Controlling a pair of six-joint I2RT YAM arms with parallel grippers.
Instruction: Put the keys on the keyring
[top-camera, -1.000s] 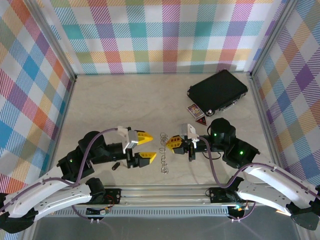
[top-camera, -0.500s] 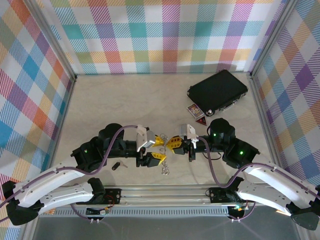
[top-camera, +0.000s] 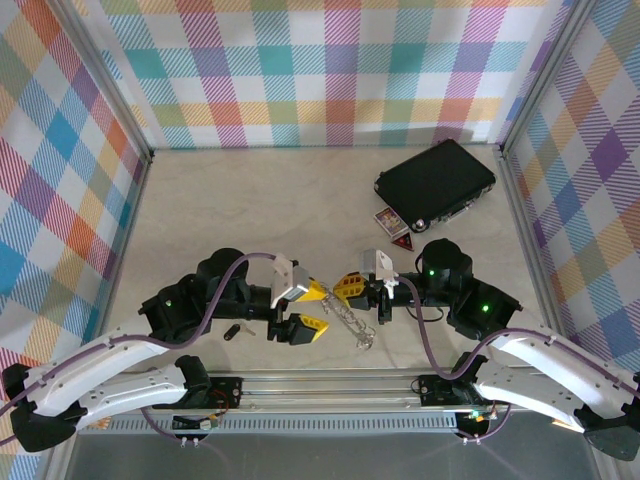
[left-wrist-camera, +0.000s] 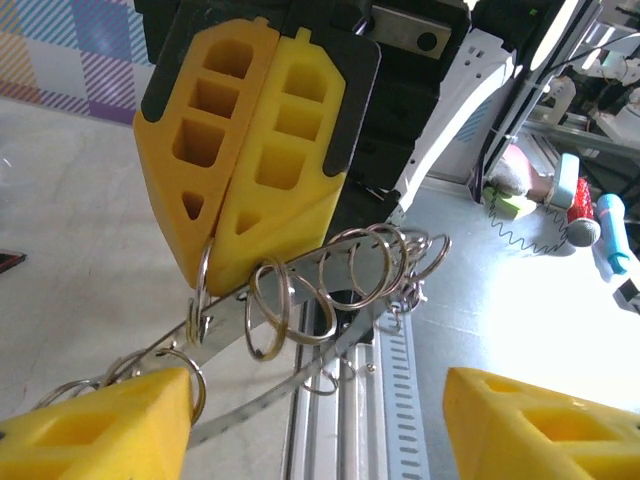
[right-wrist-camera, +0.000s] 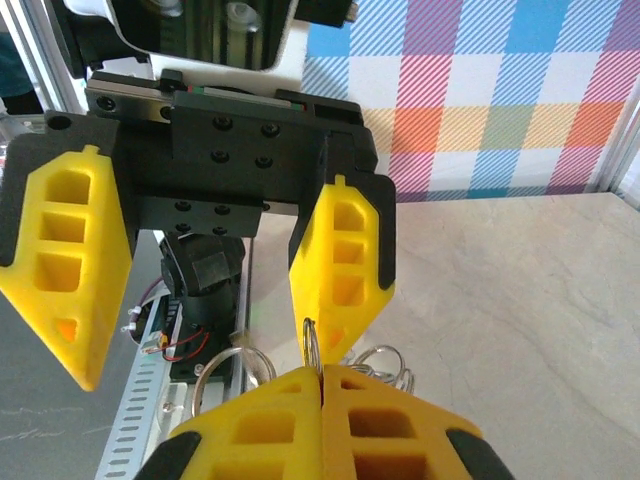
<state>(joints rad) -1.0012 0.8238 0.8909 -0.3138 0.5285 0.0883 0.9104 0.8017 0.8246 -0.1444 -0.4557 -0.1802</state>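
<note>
Over the beige table (top-camera: 250, 200) right jaws pinch the keyring (top-camera: 352, 322), left jaws apart

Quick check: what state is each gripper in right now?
Left gripper: open, holding nothing.
Right gripper: shut on the keyring.

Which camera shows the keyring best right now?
Left wrist view: the keyring spans mid-frame, rings individually distinct, held partway along by the shut right gripper. Top external shows a thin silvery strand; right wrist catches a few rings past its own fingers.
</note>
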